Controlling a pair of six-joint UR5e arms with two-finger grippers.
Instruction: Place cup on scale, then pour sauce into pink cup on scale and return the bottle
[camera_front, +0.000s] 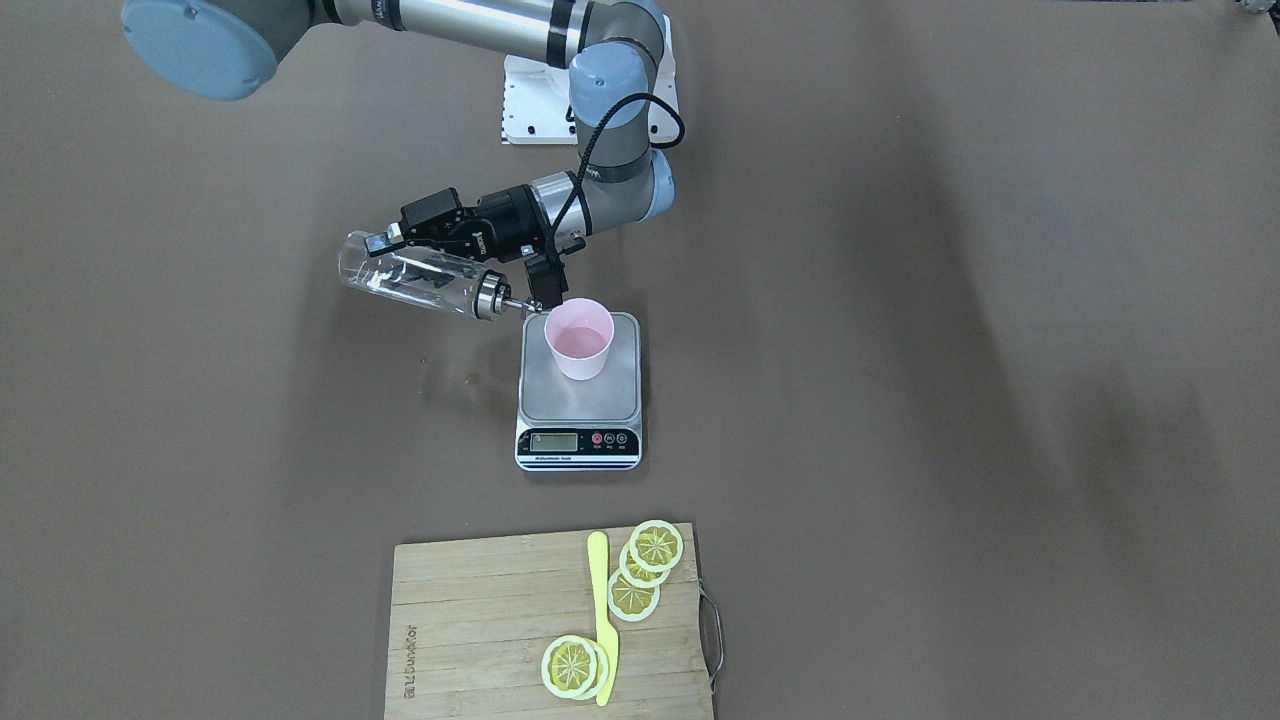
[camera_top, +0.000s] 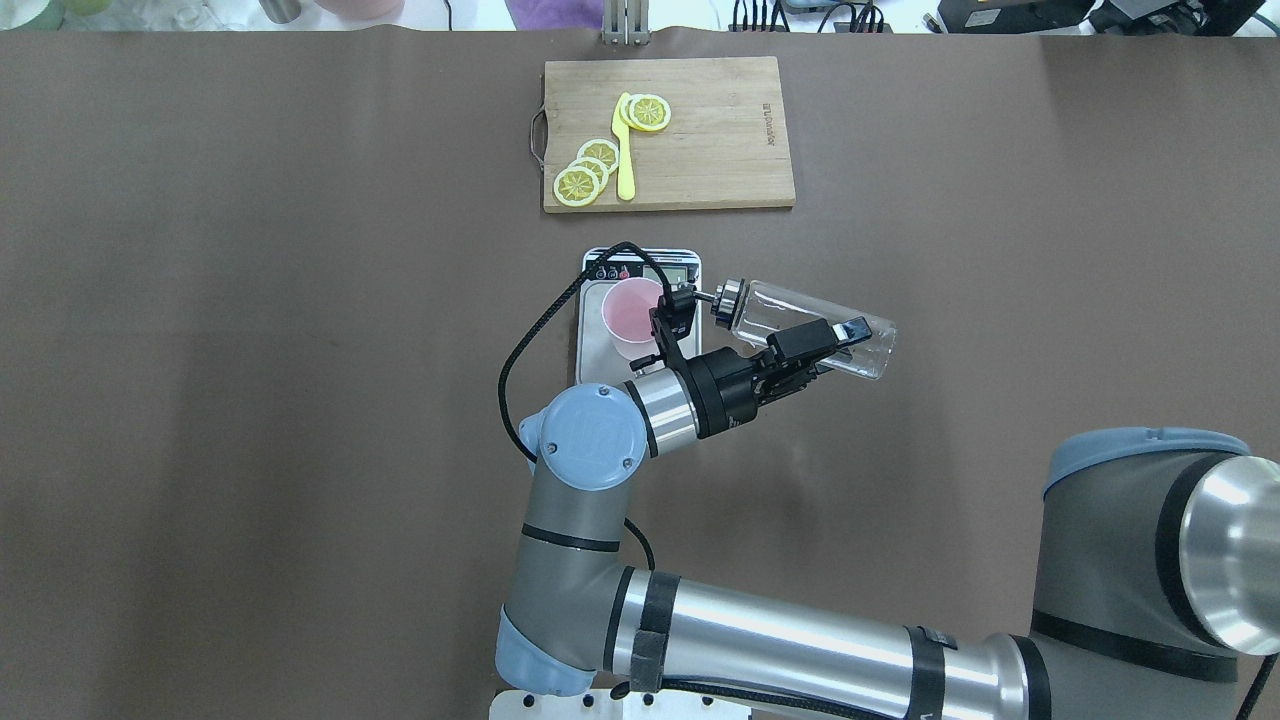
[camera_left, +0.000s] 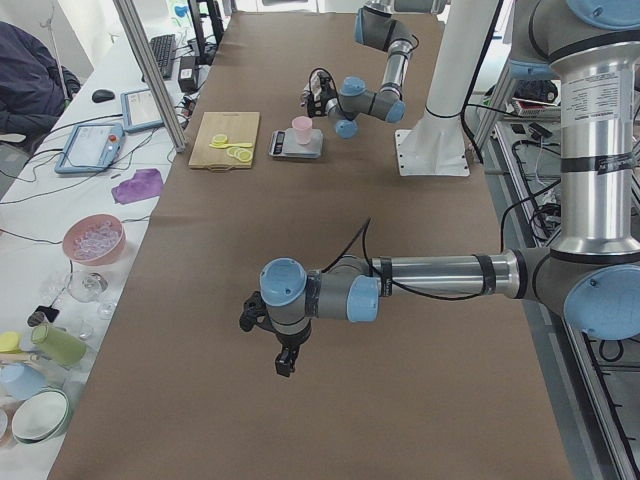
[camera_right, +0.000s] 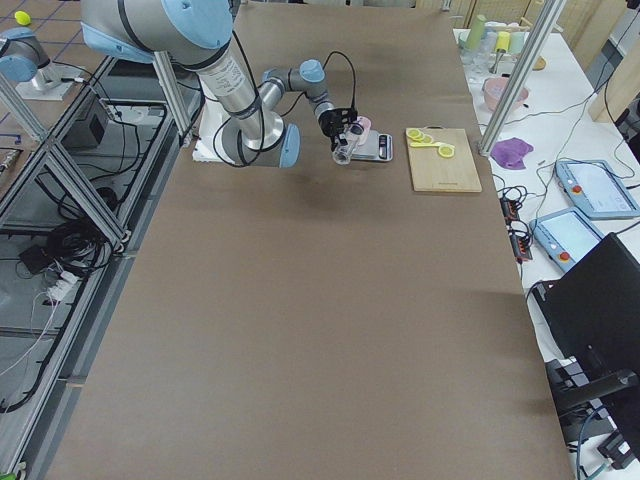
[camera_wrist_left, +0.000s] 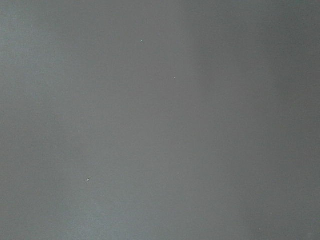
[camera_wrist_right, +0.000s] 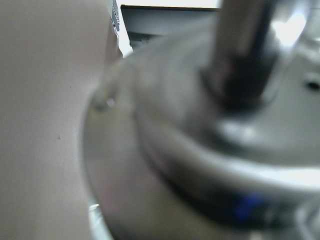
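- Bottle (camera_front: 420, 280) is tilting, clamped in right gripper (camera_front: 400, 262), spout at cup (camera_front: 579, 340) rim.
- Cup is standing on scale (camera_front: 580, 400), toward table's (camera_front: 900, 400) far edge.
- Left gripper (camera_left: 247, 320) is showing only in exterior left view; opening untellable.

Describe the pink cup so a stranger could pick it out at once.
Find the bamboo cutting board on the brown table; near its long edge sits a digital scale. The cup stands upright on its silver platform, small, pale pink and opaque, unlike the clear bottle tilted beside it.
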